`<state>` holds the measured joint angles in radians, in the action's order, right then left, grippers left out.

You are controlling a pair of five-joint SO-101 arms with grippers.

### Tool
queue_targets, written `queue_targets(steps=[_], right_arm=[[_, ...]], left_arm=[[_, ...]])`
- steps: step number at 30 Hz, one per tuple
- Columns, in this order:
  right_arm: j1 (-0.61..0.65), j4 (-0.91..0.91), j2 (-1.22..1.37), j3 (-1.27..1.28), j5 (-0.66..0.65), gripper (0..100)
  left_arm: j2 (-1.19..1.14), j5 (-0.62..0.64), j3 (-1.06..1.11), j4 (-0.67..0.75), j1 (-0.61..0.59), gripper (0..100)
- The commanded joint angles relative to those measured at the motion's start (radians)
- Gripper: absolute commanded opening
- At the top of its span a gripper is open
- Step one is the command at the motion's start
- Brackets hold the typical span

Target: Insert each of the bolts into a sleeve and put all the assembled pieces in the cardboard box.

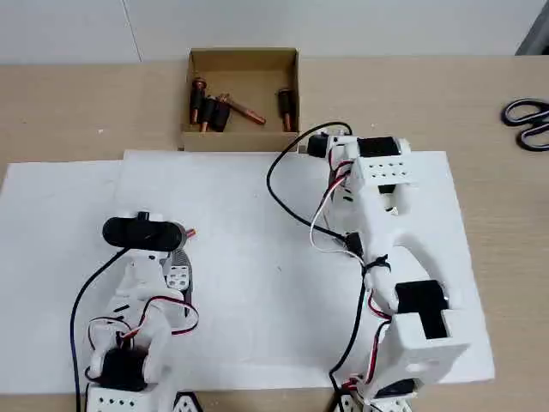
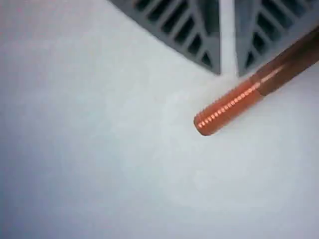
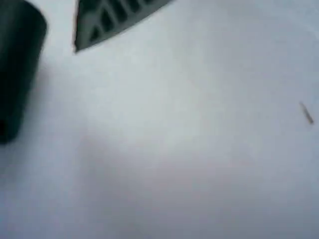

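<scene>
1. One tan table (image 1: 69, 103) under a white wall, with two overlapping white sheets (image 1: 240, 275) laid over it.
2. Two arms. The right one stretches up-frame and the left one sits folded at lower left. I cannot tell how the right gripper (image 1: 319, 144) stands.
3. One cardboard box (image 1: 243, 57) at upper centre holds at least three assembled pieces (image 1: 287, 107).
4. One pair of scissors (image 1: 527, 123) lies at the right edge.
5. One bolt (image 2: 229, 104) lies beside the left gripper's fingertips, its threaded tip on the paper.

Open paper between my arms, the way to the box partly barred

The white paper (image 1: 240, 266) lies bare between my left pincer (image 2: 227, 59), a bolt (image 2: 232, 103) right beside its tip, and my right arm (image 1: 377, 206). A black cable (image 1: 287, 196) loops before the cardboard box (image 1: 244, 57).
</scene>
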<state>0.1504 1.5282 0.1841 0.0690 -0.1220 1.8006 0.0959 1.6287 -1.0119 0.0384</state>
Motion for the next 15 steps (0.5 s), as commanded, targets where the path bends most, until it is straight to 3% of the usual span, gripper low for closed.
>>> queue_targets(steps=[1, 15], right_arm=[[-0.045, -0.016, 0.007, -0.008, -0.014, 16.9], [0.015, -0.048, 0.045, -0.009, -0.014, 16.9]], left_arm=[[0.011, -0.008, -0.047, 0.0, 0.002, 1], [0.011, -0.008, -0.047, 0.003, 0.002, 1]])
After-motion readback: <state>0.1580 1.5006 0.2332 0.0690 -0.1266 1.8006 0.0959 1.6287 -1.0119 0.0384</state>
